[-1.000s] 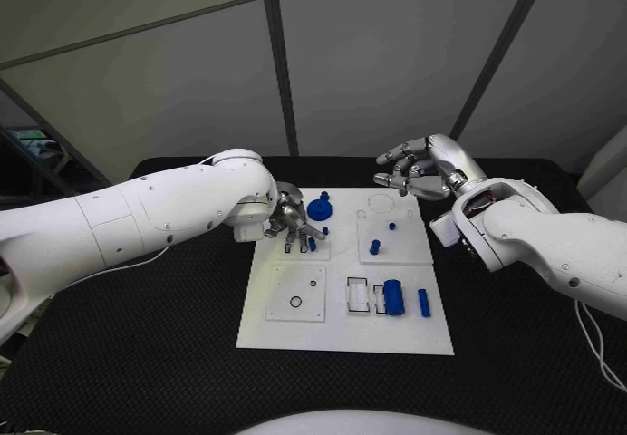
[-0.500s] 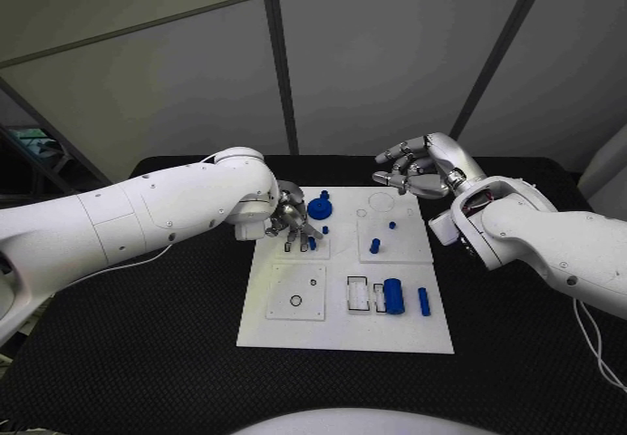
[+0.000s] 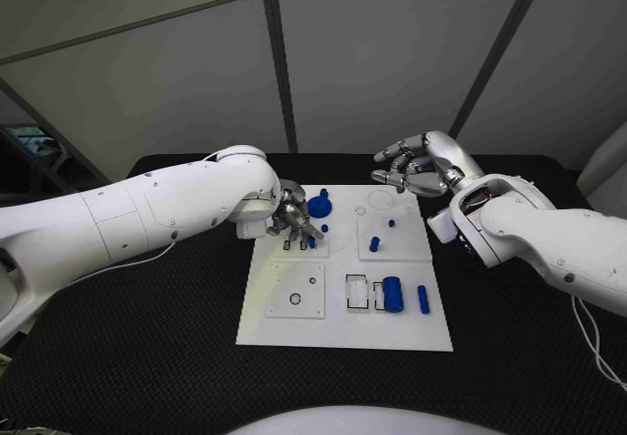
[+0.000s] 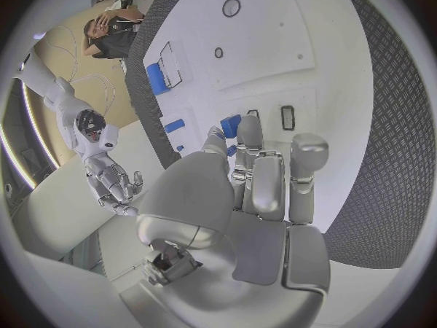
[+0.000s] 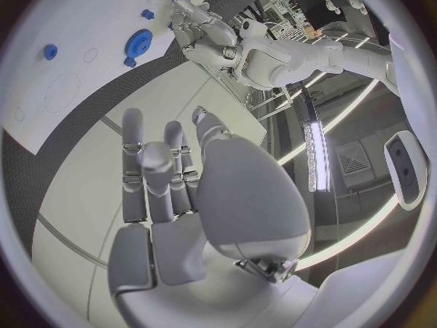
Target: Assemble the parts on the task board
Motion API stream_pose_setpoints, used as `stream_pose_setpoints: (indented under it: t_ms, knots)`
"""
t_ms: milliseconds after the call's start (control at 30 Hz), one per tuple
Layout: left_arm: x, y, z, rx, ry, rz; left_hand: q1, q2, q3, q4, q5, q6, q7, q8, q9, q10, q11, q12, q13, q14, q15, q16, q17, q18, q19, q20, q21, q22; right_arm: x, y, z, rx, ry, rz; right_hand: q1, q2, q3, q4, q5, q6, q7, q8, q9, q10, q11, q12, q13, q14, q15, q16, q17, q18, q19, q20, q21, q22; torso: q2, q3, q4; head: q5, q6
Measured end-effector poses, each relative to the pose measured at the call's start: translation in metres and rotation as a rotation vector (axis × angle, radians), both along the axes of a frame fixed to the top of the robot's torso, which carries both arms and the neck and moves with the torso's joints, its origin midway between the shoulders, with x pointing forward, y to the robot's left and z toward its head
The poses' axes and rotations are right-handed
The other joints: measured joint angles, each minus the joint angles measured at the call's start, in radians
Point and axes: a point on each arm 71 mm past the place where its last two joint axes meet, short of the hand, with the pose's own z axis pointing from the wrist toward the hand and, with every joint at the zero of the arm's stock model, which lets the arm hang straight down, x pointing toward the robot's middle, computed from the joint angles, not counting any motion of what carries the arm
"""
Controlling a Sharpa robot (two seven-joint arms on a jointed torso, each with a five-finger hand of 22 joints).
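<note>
The left hand [image 3: 295, 222] reaches down at the task board's [image 3: 342, 331] ten o'clock corner, fingertips seemingly pinching a small blue part [image 4: 230, 125]; the right hand [image 3: 416, 169], fingers loosely spread, hovers empty at one o'clock

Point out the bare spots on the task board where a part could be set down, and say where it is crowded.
The task board is bare along its near edge, below the large blue cylinder. The near-left plate with two small holes is bare too. It is crowded at the far left, where the left hand sits beside the blue gear.
</note>
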Motion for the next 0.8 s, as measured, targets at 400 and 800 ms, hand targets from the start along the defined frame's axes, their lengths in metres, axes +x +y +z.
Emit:
stream_pose_setpoints:
  t_ms: [400, 800]
  knots:
    - [-0.0011, 0.0004, 0.0022, -0.012, 0.0, -0.002, 0.114, 0.016, 0.15, -0.074, -0.006, -0.016, -0.012, -0.006, -0.001, -0.009, -0.011, -0.032, -0.023, 0.004, -0.011, 0.0, 0.0, 0.0, 0.0, -0.014, 0.006, 0.012, 0.0006, -0.0001, -0.0003, -0.007, -0.002, 0.0, 0.0, 0.0, 0.0, 0.0, 0.004, 0.0, 0.0, 0.0, 0.0, 0.0, 0.0, -0.004, -0.003, -0.004, -0.004, -0.004, -0.004, 0.0, 0.0, 0.0, 0.0, -0.002, 0.0, -0.0001, 0.0008, -0.001, -0.003]
    - [-0.0069, 0.0094, 0.0009, -0.06, 0.019, 0.03, -0.037, -0.155, 0.592, -0.04, 0.004, -0.029, -0.007, 0.039, 0.059, 0.016, 0.002, -0.06, -0.053, 0.004, -0.011, 0.0, 0.004, 0.0, 0.0, -0.014, 0.023, 0.055, 0.0023, -0.0004, -0.0014, -0.011, 0.0, -0.003, 0.0, 0.0, 0.003, 0.003, 0.009, 0.0, 0.0, 0.0, 0.0, 0.0, 0.0, -0.004, -0.008, -0.007, 0.0, -0.011, -0.011, 0.0, 0.0, 0.0, -0.006, -0.005, 0.0, -0.0003, 0.0013, 0.0, -0.006]
